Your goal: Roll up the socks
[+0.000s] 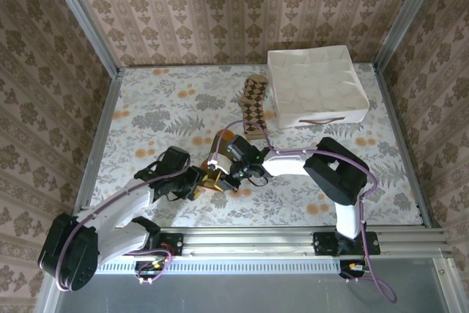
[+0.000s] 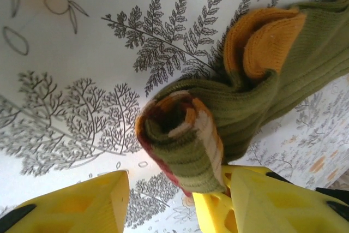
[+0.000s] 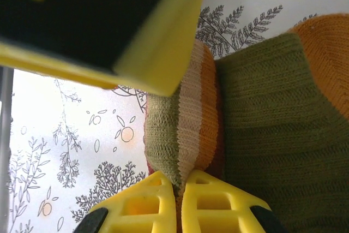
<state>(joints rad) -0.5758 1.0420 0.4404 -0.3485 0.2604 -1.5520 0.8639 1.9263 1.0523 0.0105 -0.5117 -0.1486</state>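
Observation:
The olive-green sock with an orange toe lies partly rolled on the floral table, and its striped end is coiled into a roll. My left gripper stands open around that roll, which rests against its right finger. My right gripper is shut on the striped edge of the same sock. From above, both grippers meet mid-table, the left gripper beside the right gripper, over the olive sock. The brown-and-cream argyle sock lies flat farther back.
A white fabric box stands at the back right, next to the argyle sock. Patterned walls close in the table on three sides. A metal rail runs along the near edge.

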